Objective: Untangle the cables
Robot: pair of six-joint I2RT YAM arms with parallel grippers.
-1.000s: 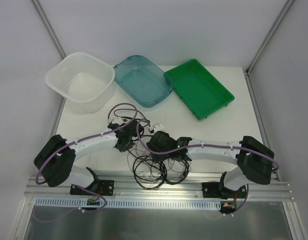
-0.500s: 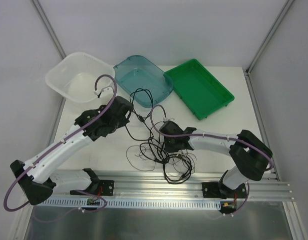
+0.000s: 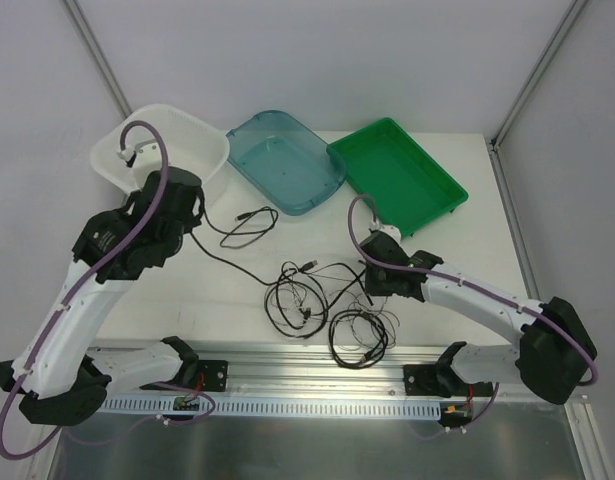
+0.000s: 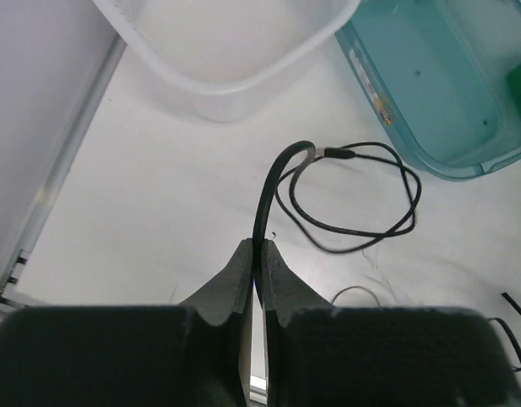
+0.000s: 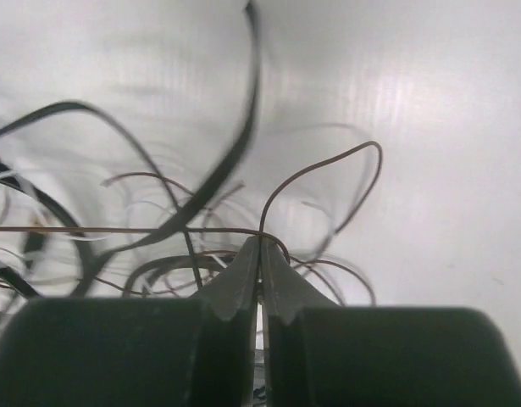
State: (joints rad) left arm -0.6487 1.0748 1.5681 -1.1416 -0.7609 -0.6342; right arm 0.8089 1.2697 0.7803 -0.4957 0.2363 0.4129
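Note:
The cables (image 3: 305,298) lie as a loose tangle of thin black and brown cords at the table's front middle, with a separate coil (image 3: 359,340) nearer the front edge. My left gripper (image 3: 194,222) is raised near the white basin and shut on a black cable (image 4: 273,182). That cable runs through a loop (image 4: 353,199) and back to the tangle. My right gripper (image 3: 370,287) sits at the tangle's right edge, shut on a thin brown cable (image 5: 328,165). Blurred black strands (image 5: 226,161) cross in front of it.
A white basin (image 3: 147,150) stands at the back left, a teal tray (image 3: 317,185) in the middle and a green tray (image 3: 442,195) at the back right. The aluminium rail (image 3: 317,375) runs along the near edge.
My left arm rose and swung back left toward the basin, drawing the black cable out of the pile. My right gripper shut on a brown cable and shifted right.

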